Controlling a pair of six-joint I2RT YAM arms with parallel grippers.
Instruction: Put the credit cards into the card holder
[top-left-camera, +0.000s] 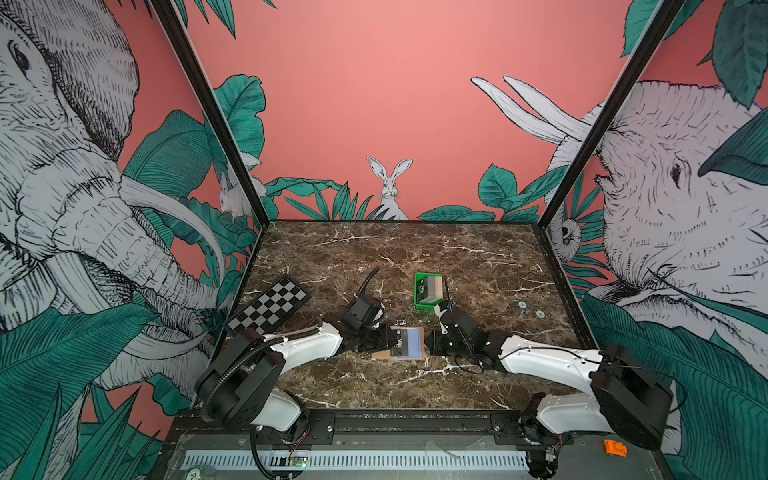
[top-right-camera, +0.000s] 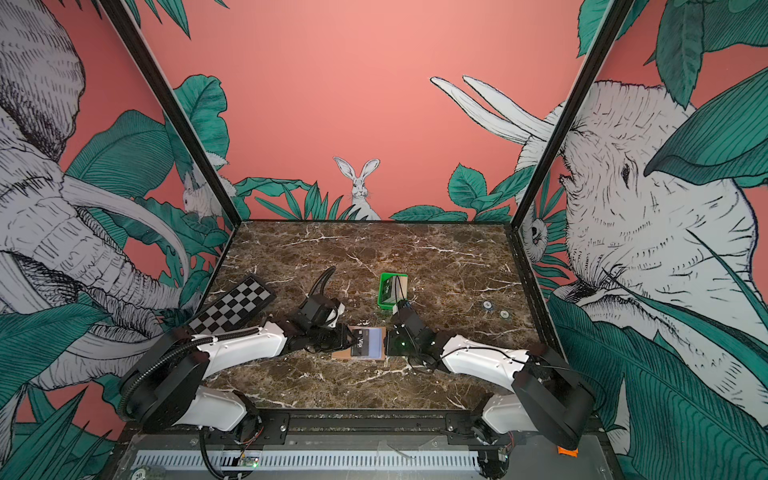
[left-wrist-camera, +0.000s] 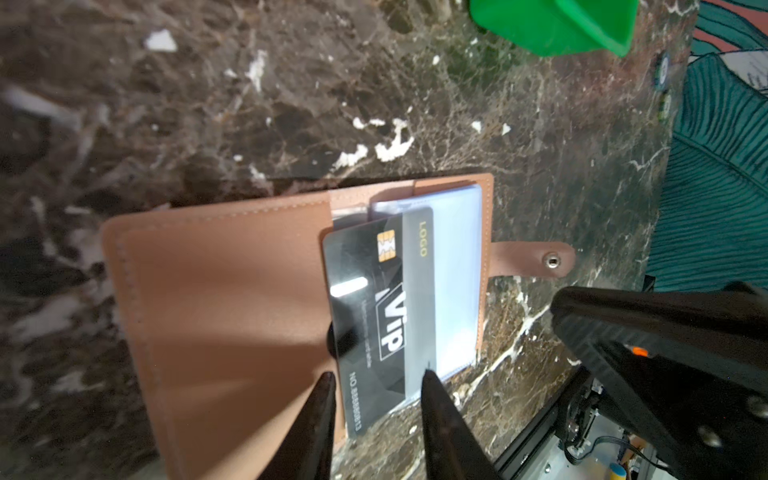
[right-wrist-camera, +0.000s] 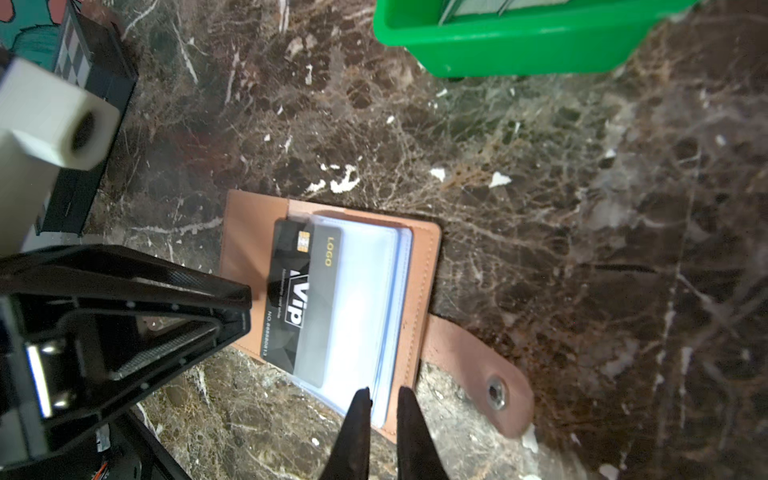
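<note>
The tan card holder lies open on the marble between both arms, its snap strap pointing toward the right arm. The black "VIP" credit card sits partly inside a clear pocket, about half of it sticking out. My left gripper is open, its fingers on either side of the card's near end without gripping it. My right gripper has its jaws only slightly parted over the edge of the clear pockets. In both top views the grippers face each other across the card holder. Other credit cards stand in the green tray.
The green tray stands just behind the card holder, close to the right wrist. A black-and-white checkerboard lies at the left. Two small round discs sit at the right. The enclosure's patterned walls border the marble top.
</note>
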